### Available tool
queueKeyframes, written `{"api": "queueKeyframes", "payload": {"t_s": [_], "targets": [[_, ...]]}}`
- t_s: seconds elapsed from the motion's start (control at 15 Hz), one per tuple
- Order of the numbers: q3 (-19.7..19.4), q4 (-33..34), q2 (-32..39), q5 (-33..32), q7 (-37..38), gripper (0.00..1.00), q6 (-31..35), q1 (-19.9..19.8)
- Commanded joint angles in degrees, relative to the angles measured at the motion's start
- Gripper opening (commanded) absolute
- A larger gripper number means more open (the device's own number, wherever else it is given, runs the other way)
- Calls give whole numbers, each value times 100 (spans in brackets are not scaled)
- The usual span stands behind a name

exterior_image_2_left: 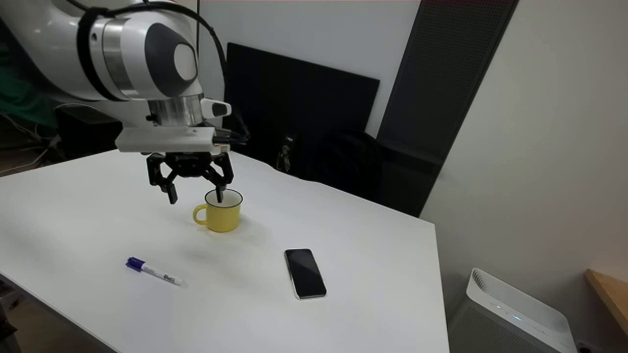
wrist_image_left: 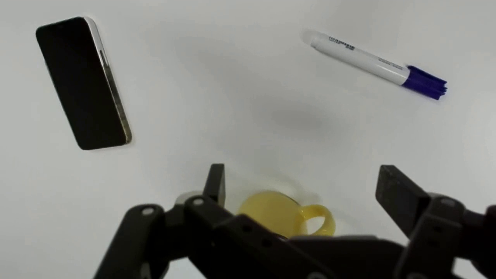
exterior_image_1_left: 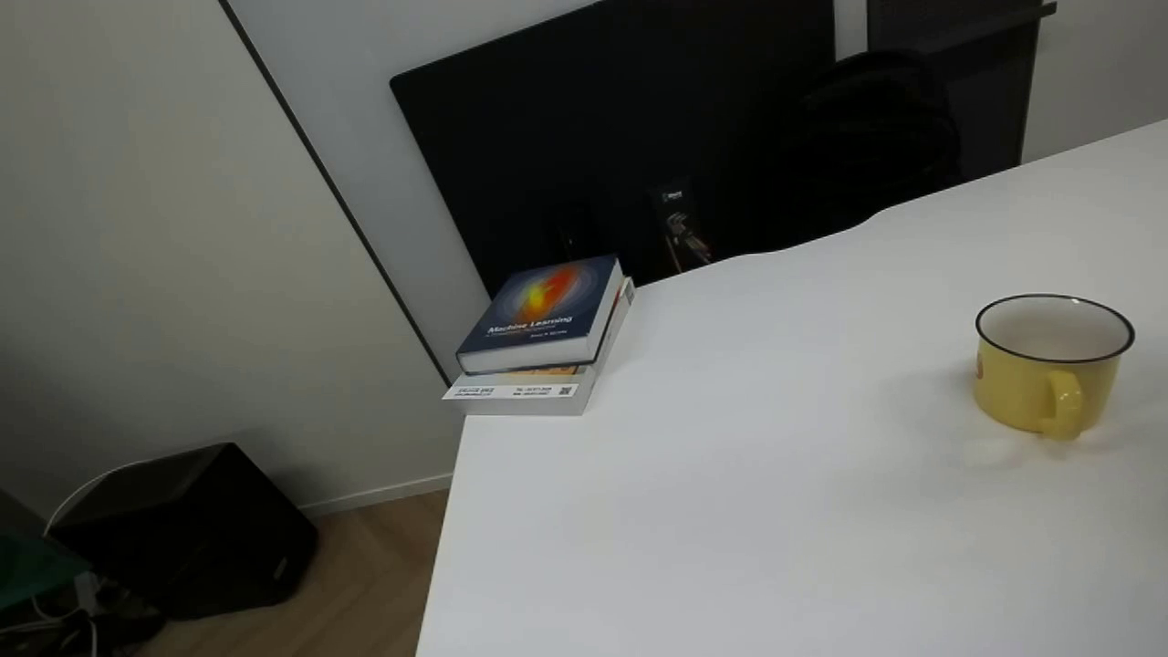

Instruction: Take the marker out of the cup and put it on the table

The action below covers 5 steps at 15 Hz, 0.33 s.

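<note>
The yellow cup (exterior_image_1_left: 1040,388) with a dark rim stands upright on the white table (exterior_image_1_left: 776,511). In an exterior view, its visible inside is white and no marker shows in it. In another exterior view, the cup (exterior_image_2_left: 223,219) is partly overlapped by a fingertip. The white marker with a blue-purple cap (exterior_image_2_left: 156,272) lies flat on the table, apart from the cup; it also shows in the wrist view (wrist_image_left: 368,64). My gripper (exterior_image_2_left: 196,197) is open and empty, above the table near the cup. In the wrist view, the gripper (wrist_image_left: 302,182) partly hides the cup (wrist_image_left: 271,213).
A black phone (exterior_image_2_left: 306,273) lies on the table; the wrist view shows it too (wrist_image_left: 83,85). Stacked books (exterior_image_1_left: 543,328) sit at a table corner. A black screen-like panel (exterior_image_2_left: 299,103) stands behind the table. A white appliance (exterior_image_2_left: 510,314) stands beyond the table's edge.
</note>
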Motion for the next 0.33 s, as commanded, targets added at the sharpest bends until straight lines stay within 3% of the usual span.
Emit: {"api": "queueKeyframes", "payload": {"t_s": [0.0, 0.07, 0.27], "targets": [[-37, -154, -142, 205, 853, 100, -12, -31], [-25, -29, -7, 85, 394, 100, -14, -32], [-29, -73, -7, 179, 608, 100, -12, -38]]}}
